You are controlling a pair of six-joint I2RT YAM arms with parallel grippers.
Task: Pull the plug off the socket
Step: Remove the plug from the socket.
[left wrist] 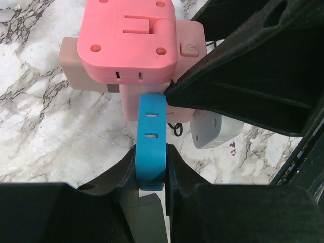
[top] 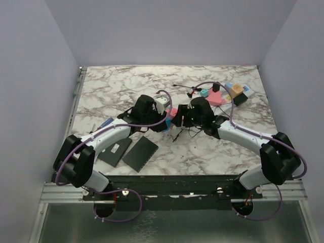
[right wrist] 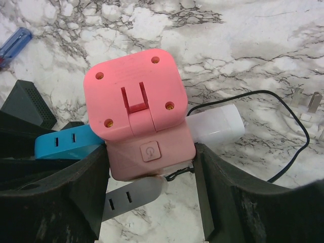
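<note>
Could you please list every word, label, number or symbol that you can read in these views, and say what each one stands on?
Power symbol (a circle with a stroke, no letters): on the square button of the pink socket block.
White label on a black pad: too small to read.
Blue piece: two slots only, no text.
No other word, brand or number is readable.

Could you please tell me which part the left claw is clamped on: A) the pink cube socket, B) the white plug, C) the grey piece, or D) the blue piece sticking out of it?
D: in the left wrist view the left claw pinches the blue piece between its fingers, while the right claw holds the pink cube socket.
</note>
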